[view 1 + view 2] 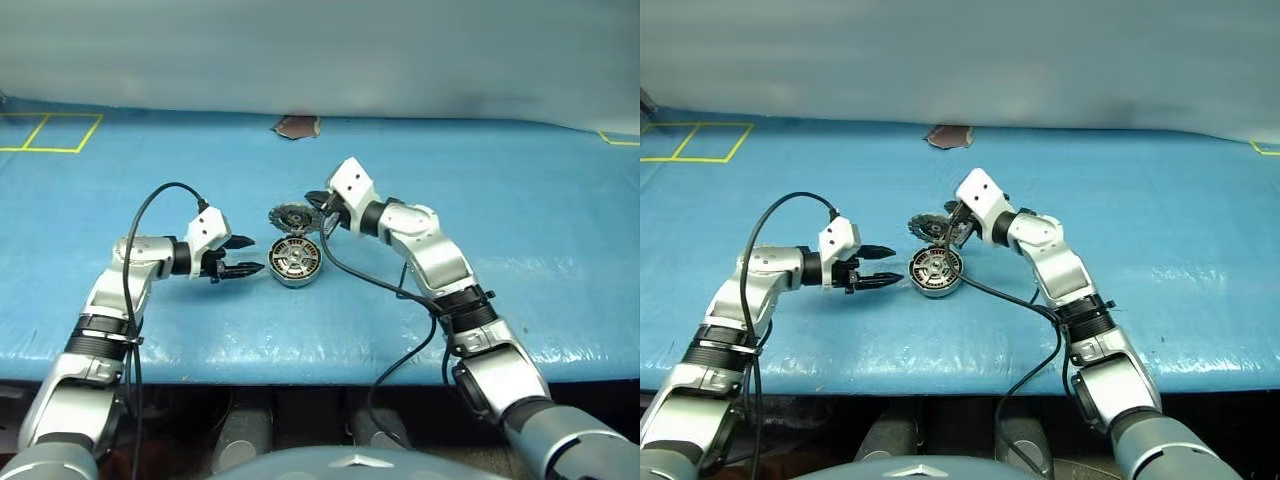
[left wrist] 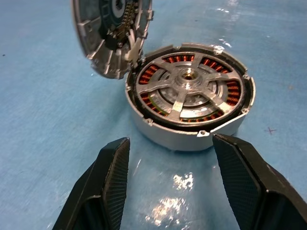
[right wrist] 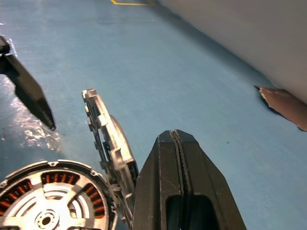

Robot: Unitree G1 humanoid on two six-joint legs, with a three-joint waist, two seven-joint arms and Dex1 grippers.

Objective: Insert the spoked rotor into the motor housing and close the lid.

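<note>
Lid (image 2: pixel 112 36) tilts, top cut off, against closed right end effector (image 3: pixel 178 143); left end effector (image 2: pixel 175 165) gapes.

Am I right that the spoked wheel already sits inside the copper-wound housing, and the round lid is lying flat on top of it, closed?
Not quite. The spoked rotor does sit inside the motor housing, but the lid is not flat or closed: it stands tilted up beside the housing's rim, leaving the rotor and copper windings uncovered. The left wrist view shows this.
</note>
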